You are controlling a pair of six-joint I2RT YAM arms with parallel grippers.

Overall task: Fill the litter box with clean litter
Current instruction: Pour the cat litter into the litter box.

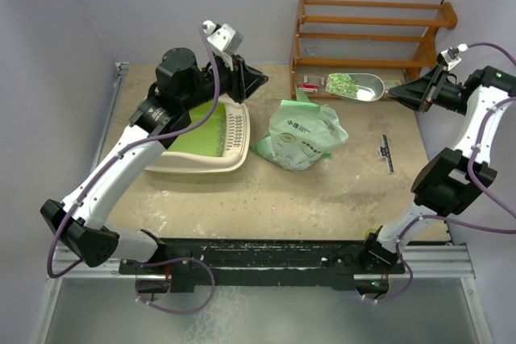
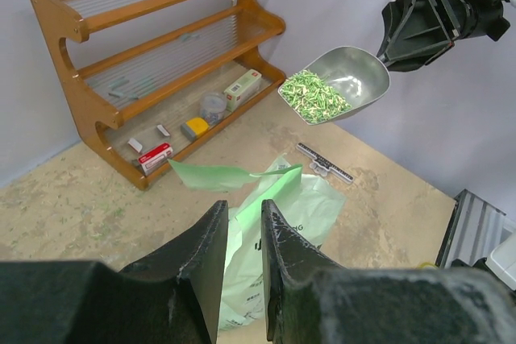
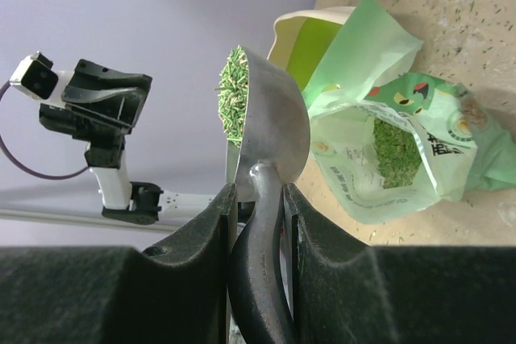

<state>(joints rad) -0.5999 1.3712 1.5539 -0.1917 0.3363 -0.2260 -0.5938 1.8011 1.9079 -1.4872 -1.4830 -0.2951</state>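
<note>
The cream litter box [image 1: 196, 163] with its lime-green inside sits at the left of the table. My left gripper [image 1: 260, 83] hovers above its far right corner, its jaws a narrow gap apart with nothing between them [image 2: 243, 207]. My right gripper [image 1: 401, 91] is shut on the handle of a metal scoop [image 1: 364, 86], held in the air in front of the shelf. A heap of green litter [image 1: 340, 82] lies in the scoop's bowl [image 2: 347, 78]. More litter [image 3: 395, 151] shows inside the open pale green bag [image 1: 302, 134], which lies between the box and the scoop.
A wooden shelf [image 1: 371, 30] stands at the back, with a red-and-white box [image 1: 308, 86] and other small items on its lowest board. A thin black strip [image 1: 387, 153] lies right of the bag. Loose pellets are scattered on the table.
</note>
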